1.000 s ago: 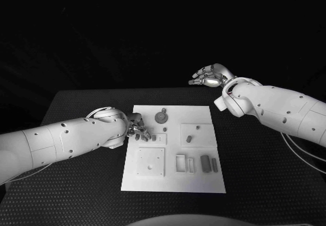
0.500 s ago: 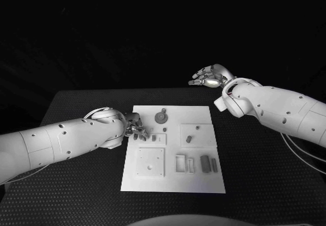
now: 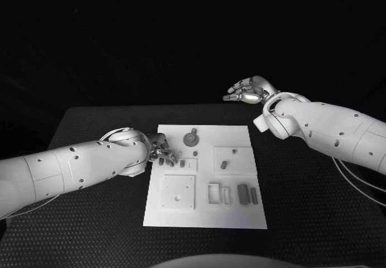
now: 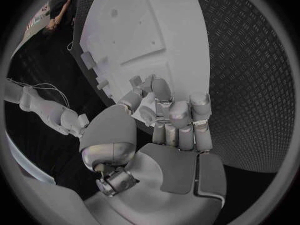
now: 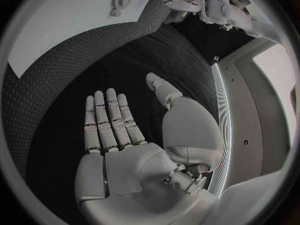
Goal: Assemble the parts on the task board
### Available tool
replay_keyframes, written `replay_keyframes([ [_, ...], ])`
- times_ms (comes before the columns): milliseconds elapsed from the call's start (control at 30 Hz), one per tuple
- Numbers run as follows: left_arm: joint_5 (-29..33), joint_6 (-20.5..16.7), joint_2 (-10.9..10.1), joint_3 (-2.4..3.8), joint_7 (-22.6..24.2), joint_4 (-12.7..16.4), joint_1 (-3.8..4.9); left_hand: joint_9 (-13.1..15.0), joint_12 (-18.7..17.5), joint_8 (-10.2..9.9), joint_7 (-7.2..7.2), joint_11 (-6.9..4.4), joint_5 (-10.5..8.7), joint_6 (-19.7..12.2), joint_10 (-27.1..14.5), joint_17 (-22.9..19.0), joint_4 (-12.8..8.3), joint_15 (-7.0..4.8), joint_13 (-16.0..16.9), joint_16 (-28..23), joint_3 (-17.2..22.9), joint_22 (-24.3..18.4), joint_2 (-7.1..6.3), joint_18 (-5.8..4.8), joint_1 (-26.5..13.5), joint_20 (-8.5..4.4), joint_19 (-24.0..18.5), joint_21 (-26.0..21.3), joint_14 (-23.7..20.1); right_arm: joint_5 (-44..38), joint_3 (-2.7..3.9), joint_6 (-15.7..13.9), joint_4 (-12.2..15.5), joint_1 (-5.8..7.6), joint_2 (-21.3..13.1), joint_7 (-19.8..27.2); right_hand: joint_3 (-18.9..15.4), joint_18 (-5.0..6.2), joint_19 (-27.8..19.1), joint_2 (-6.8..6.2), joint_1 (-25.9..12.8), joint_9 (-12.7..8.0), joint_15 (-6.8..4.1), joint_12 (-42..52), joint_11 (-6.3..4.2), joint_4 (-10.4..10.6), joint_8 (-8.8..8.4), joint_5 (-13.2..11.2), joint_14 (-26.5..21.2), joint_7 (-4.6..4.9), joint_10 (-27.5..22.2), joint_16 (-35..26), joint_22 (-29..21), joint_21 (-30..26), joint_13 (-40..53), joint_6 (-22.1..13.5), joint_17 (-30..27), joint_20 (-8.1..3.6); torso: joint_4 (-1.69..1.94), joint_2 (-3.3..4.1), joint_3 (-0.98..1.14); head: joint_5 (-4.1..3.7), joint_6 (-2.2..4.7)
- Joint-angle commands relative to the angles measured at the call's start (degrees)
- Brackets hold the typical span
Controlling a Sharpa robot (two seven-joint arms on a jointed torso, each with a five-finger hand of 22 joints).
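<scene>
Black matting carries the task board (image 3: 205, 176), its left edge under the left hand (image 3: 163, 155), whose curled fingers (contents indiscernible) could nudge the small parts (image 3: 224, 164) just beyond them, while the right hand (image 3: 251, 89) hovers released, well clear.

white task board (image 3: 205, 215), black table (image 3: 313, 212)

The counter (image 3: 96, 223) wears a black, matt covering with a fine raised diamond grain, rough to the look. The task board (image 3: 205, 215) is a smooth white plate, seemingly plastic, with a dull finish. Its parts (image 3: 243, 194) look like matt grey plastic. Both arms have glossy white shells; the left hand (image 4: 169, 120) and right hand (image 5: 125, 140) are satin silver, metallic, with smooth rounded segments.
</scene>
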Motion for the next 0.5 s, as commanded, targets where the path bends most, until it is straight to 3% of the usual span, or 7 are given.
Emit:
replay_keyframes([
  [33, 0.3, -0.3, 0.1, 0.0, -0.1, 0.2, 0.0, 0.0, 0.2, 0.3, -0.15, -0.29, 0.33, 0.4, 0.1, 0.1, -2.6, -0.74, 0.1, 0.2, 2.2, 0.1, 2.78, 0.89, 2.4, -3.61, 0.2, 0.2, 0.5, -0.1, 0.01, 0.7, 0.0, -0.03, 0.0, 0.4, -0.1, -0.82, 0.2, -0.07, -0.7, -0.1, -0.04, -0.3, 0.34, 0.3, 0.29, 0.4, -0.4, 0.58, 0.0, 0.3, 0.1, -0.4, -0.1, -0.4, -0.1, -0.02, 0.01, 0.01, 0.05, 0.1, 0.01],
  [500, -1.0, 0.8, 0.0, -0.03, -0.5, 0.3, -0.01, 0.0, 0.3, 0.3, -0.16, -0.32, 0.4, 0.4, 0.1, 0.1, -2.6, -0.78, 0.1, 0.3, 2.3, 0.1, 2.83, 0.88, 2.3, -3.61, 0.2, 0.2, 0.5, 0.0, 0.01, 0.7, 0.0, -0.1, 0.0, 0.4, -0.1, -0.8, 0.2, -0.07, -0.7, -0.1, -0.04, -0.3, 0.36, 0.3, 0.3, 0.4, -0.4, 0.59, 0.0, 0.3, 0.1, -0.4, -0.1, -0.4, -0.1, -0.02, -0.08, 0.03, 0.08, 0.25, -0.06],
])
